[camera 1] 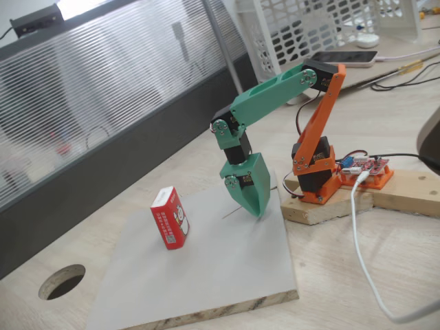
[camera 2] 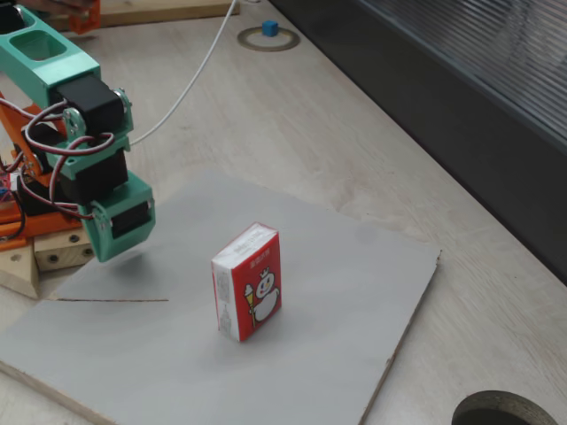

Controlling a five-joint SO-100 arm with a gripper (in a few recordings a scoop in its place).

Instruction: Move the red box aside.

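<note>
The red box (camera 1: 170,218) is stood upright on the grey board (camera 1: 227,275); the hand (camera 1: 251,203), fingers seemingly together, is hung beside it. It's probably best nudged low so it isn't tipped.

red box (camera 1: 170,217) upright on grey board (camera 1: 227,275) | claw (camera 1: 252,206) shut, apart, right of it

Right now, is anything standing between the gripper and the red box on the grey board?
Nothing visible does. The red box stands upright on the grey board, apart from the gripper, whose fingers point down over the board. In both fixed views only bare board lies between them.
</note>
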